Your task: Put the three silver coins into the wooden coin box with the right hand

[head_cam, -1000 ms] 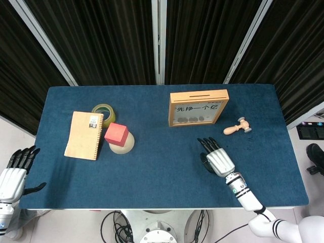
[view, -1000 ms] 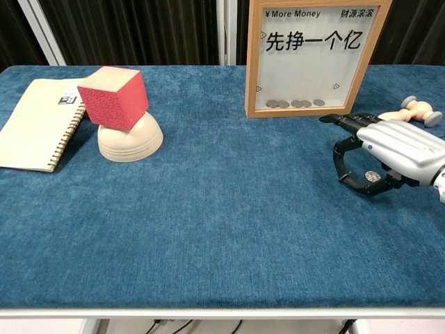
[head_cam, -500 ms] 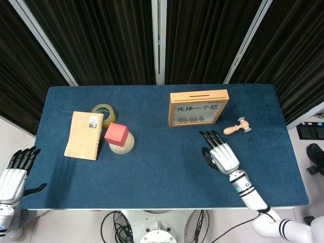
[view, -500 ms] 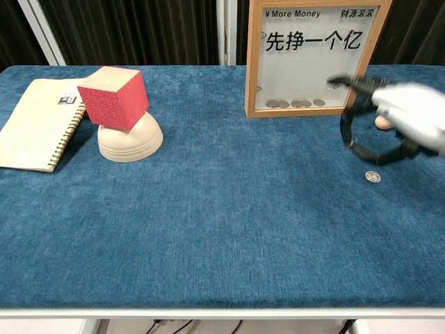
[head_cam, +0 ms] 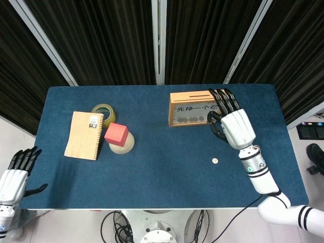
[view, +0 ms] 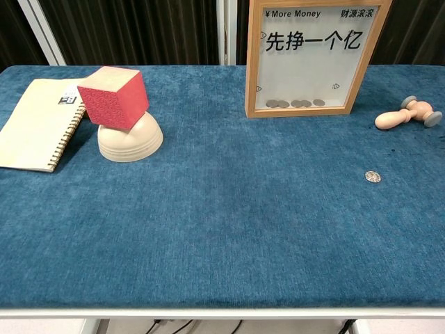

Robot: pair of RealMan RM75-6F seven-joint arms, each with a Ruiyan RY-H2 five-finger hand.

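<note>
The wooden coin box point(head_cam: 198, 108) point(view: 311, 56) stands upright at the back right, and several coins point(view: 295, 104) lie inside behind its clear front. One silver coin point(head_cam: 214, 161) point(view: 373, 177) lies flat on the blue cloth in front of the box, to its right. My right hand point(head_cam: 230, 119) is raised over the box's right end, its fingers reaching toward the top edge and its thumb curled under. Whether it pinches a coin is hidden. The chest view does not show this hand. My left hand point(head_cam: 17, 172) hangs off the table's near left corner with its fingers apart, holding nothing.
A small wooden mallet point(view: 407, 115) lies right of the box. On the left are a spiral notebook point(head_cam: 84, 135), a tape roll point(head_cam: 104, 112), and a red cube point(view: 115, 96) sitting on an upturned cream bowl point(view: 130, 139).
My right hand rose from the cloth and swung back toward the box's right end, leaving the chest view. The silver coin it had covered now lies exposed. The left hand barely moved.
</note>
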